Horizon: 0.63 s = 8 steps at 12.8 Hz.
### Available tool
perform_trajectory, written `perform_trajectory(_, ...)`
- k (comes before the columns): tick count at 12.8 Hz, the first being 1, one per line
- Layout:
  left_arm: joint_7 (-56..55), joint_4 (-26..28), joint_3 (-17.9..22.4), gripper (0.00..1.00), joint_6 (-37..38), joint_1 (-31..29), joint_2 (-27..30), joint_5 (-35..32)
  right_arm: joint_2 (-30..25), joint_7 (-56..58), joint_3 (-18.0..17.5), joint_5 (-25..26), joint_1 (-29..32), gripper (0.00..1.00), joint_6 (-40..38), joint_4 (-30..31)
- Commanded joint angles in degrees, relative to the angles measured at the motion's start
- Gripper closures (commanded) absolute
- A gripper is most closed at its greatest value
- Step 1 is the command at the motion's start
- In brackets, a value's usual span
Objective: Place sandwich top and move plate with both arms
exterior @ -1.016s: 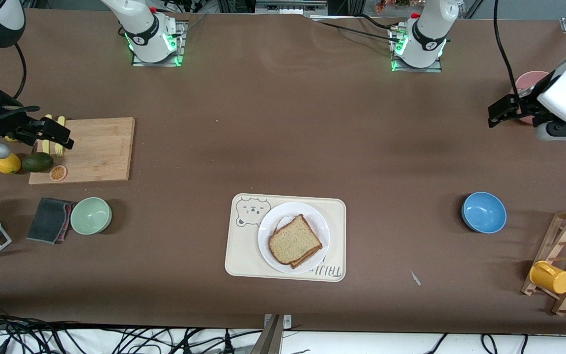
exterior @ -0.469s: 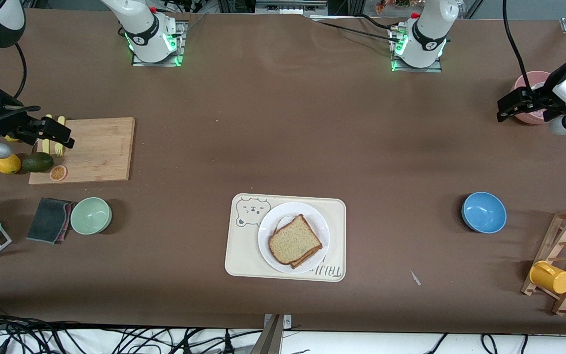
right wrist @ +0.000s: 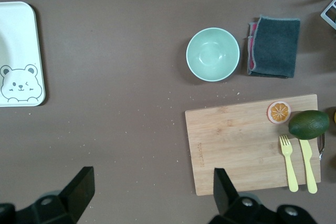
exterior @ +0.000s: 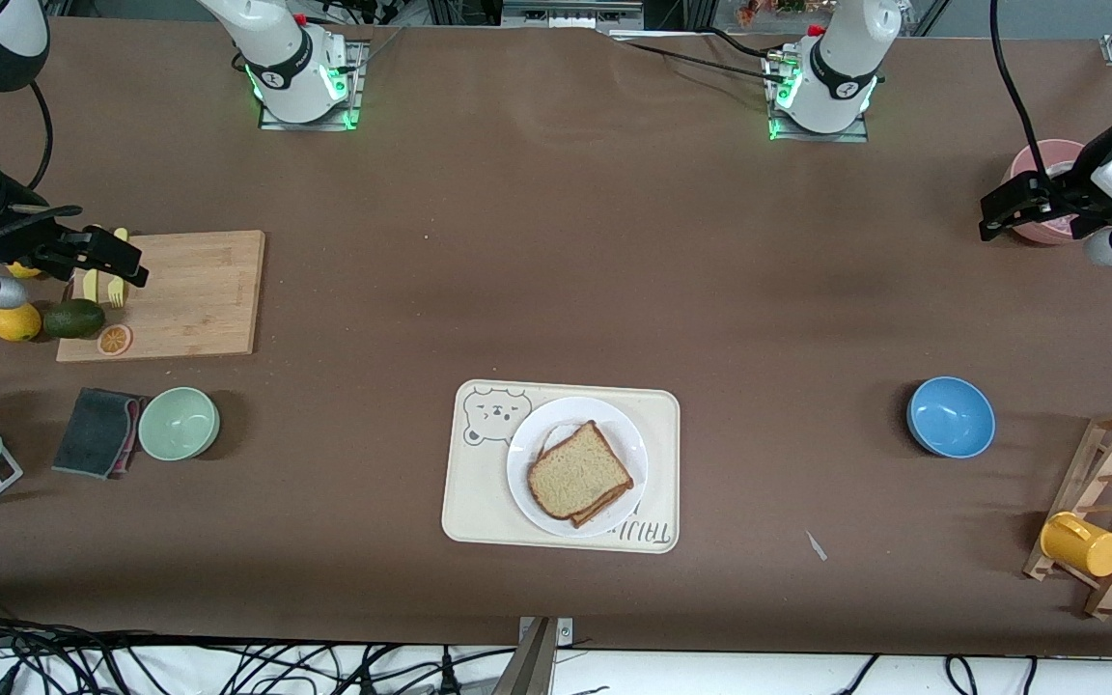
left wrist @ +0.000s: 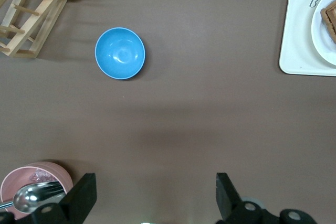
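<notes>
The right gripper (exterior: 117,261) hangs over the cutting board (exterior: 194,290), jaws apart and empty; the sandwich top (exterior: 577,473) already lies on the lower slice, on the plate (exterior: 527,454), which sits in the tray (exterior: 464,492); the left gripper (exterior: 1005,208) is up by the pink bowl (exterior: 1039,159), jaws apart and empty; whether the plate has reached its place I cannot tell.

L gripper (exterior: 1000,208) still over pink bowl (exterior: 1043,205); R gripper (exterior: 117,261) maybe nudged.
</notes>
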State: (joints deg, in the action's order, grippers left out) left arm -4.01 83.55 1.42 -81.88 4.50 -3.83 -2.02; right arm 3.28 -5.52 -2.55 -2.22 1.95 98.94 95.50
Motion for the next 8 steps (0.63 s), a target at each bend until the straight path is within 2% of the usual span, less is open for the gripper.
perform_trajectory(1, 0.06, -1.19, 0.34, 0.00, 1.11, 0.42, -0.48, -0.62, -0.12, 0.25, 0.09, -1.12, 0.25, 0.00, -1.12, -0.84)
perform_trajectory(8, -0.03, 1.69, 0.43, 0.00, -0.46, -0.02, 0.40, 2.81, -0.12, 0.51, 0.09, -1.12, 0.25, 0.00, -1.12, -0.93)
